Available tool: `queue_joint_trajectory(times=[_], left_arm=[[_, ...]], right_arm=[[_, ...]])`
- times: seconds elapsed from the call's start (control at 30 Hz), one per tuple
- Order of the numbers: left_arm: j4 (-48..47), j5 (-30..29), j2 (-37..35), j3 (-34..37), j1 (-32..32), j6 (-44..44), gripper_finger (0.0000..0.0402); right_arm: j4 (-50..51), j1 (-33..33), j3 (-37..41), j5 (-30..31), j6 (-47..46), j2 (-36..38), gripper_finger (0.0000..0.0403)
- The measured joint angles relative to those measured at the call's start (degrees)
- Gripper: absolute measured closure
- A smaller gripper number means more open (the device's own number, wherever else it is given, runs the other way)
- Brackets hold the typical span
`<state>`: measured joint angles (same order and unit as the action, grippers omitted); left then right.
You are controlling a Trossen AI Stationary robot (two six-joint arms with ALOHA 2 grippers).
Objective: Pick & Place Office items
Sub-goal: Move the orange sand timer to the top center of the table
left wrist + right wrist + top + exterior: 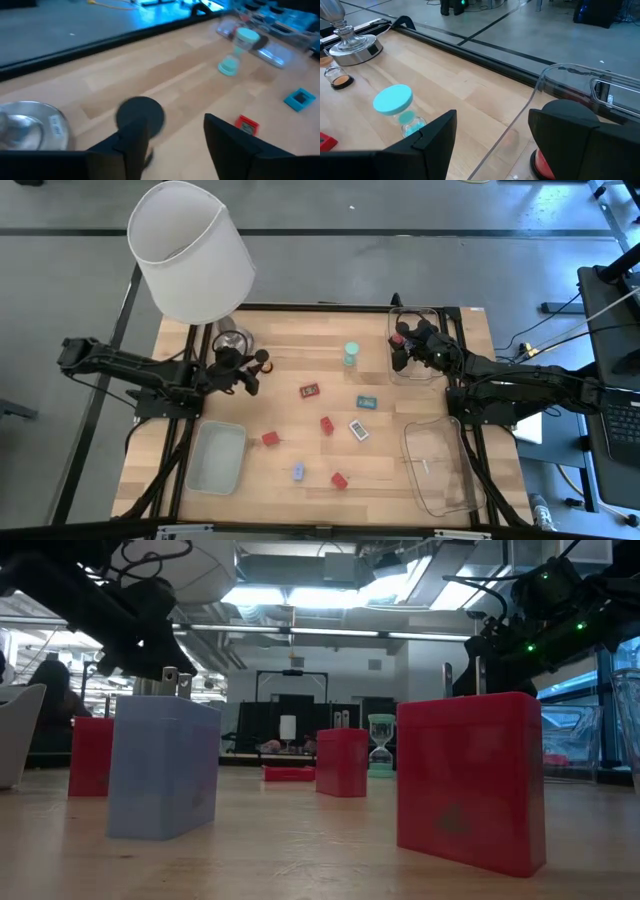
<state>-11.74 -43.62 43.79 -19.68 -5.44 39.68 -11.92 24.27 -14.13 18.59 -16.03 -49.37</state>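
A red block [470, 780] is seen nearest the low camera, upright on the wooden counter [300, 430], with a pale blue block [163, 767] beside it and two more red blocks [342, 762] farther back. From above, the office items are found scattered over the middle of the counter: a red flat piece [309, 390], a teal flat piece [366, 402], a white piece [358, 430], red blocks [327, 425] and a teal-capped hourglass [351, 355] standing upright. The left pincer [257, 370] is held over the counter near the lamp base [232, 341], its fingers [134, 145] parted with nothing clasped; a dark disc [140, 113] is seen just ahead of them. The right pincer [401, 350] is positioned at the clear tray [437, 313] at the far right of the counter, its fingers [437, 135] spread apart and empty, with a red and dark item [540, 162] lying in the tray beside them. A frosted tray [217, 457] and a second clear tray [440, 470] are placed at the near side.
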Motion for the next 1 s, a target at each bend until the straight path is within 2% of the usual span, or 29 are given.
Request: queue_joint_trajectory(times=[0.13, 0.27, 0.5, 0.77, 1.0], left_arm=[[0.63, -2.99, 0.02, 0.0, 1.64, -0.66, 0.0178], [2.79, -2.47, 0.02, 0.0, 3.56, -0.57, 0.0159], [5.89, 3.34, 0.04, 0.0, 6.85, 4.34, 0.0156], [5.96, 3.41, 1.91, 0.0, 7.64, 4.51, 0.0137], [6.0, 2.38, 7.19, 0.0, 7.62, -2.37, 0.0127]], right_arm=[[0.0, 0.02, 0.0, 1.34, 0.0, 0.0, 0.0151], [0.0, 0.01, 0.0, 1.77, -0.02, -0.01, 0.0151], [0.0, 0.02, 0.0, 1.78, -0.48, 0.0, 0.0151], [0.0, 0.0, 0.0, 1.53, -0.52, -0.01, 0.0151], [0.0, 0.02, 0.0, 1.53, 0.0, 0.0, 0.0151]])
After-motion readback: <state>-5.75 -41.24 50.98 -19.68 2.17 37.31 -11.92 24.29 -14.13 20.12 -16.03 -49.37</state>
